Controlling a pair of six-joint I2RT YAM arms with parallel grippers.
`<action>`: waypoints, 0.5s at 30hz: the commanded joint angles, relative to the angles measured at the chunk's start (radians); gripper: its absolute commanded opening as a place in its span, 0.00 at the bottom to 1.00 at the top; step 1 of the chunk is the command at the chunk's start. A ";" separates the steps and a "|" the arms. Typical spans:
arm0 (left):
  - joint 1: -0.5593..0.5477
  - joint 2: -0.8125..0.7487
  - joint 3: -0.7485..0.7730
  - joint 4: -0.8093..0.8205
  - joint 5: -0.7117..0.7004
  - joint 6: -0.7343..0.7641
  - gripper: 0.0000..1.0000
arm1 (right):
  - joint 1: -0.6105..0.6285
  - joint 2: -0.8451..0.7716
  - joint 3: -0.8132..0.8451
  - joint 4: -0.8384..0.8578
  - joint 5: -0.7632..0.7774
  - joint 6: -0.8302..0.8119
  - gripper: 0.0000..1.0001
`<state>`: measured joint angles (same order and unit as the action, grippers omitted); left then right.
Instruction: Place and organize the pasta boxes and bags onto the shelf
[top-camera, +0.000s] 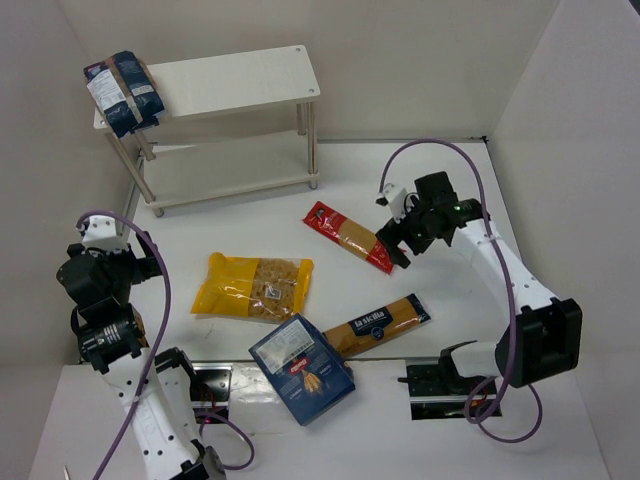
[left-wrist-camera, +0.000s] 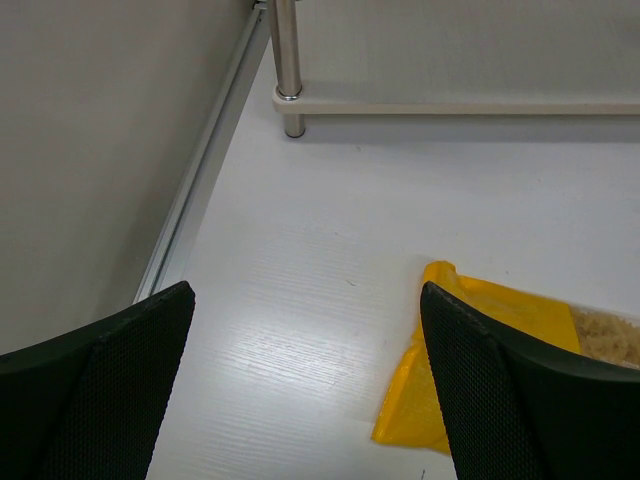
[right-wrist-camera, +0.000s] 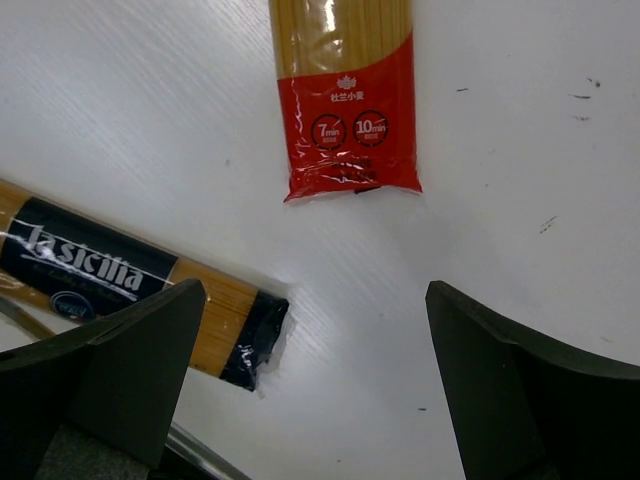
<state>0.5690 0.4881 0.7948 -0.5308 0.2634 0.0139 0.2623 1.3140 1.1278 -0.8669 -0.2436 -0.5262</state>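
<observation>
We see a white counter (top-camera: 240, 225), pale walls (top-camera: 420, 60) on three sides, a metal rail (left-wrist-camera: 205, 170) along its left edge, and small dark scuffs (right-wrist-camera: 548, 225).

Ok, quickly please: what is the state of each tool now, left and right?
Left tool: open, holding nothing.
Right tool: open, holding nothing.

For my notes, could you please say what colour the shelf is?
The shelf is cream-white; clearest in the top view.

Top view overhead, wrist views close, right shares red pack (top-camera: 348, 237)
</observation>
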 joint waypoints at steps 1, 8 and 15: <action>0.006 0.000 0.014 0.029 0.014 -0.015 0.99 | 0.006 0.045 -0.028 0.112 0.003 -0.105 1.00; 0.006 -0.009 0.014 0.029 0.023 -0.015 0.99 | 0.006 0.201 -0.049 0.183 -0.043 -0.247 1.00; 0.006 -0.009 0.014 0.029 0.023 -0.006 0.99 | 0.006 0.346 -0.008 0.213 -0.141 -0.324 1.00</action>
<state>0.5690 0.4877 0.7948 -0.5308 0.2668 0.0154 0.2623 1.6291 1.0863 -0.7078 -0.3096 -0.7868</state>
